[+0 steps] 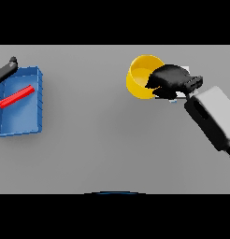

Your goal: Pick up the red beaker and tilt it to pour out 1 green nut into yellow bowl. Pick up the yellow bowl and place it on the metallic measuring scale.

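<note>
Yellow bowl (141, 77) sits gripped at its right rim by right robot hand (169, 78).

Bowl (140, 79) far right of tray (36, 100).

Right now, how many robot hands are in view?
2. The right robot hand is curled over the rim of the round yellow bowl, right of centre. The left robot hand shows at the far left edge, above the blue rectangular tray.
</note>
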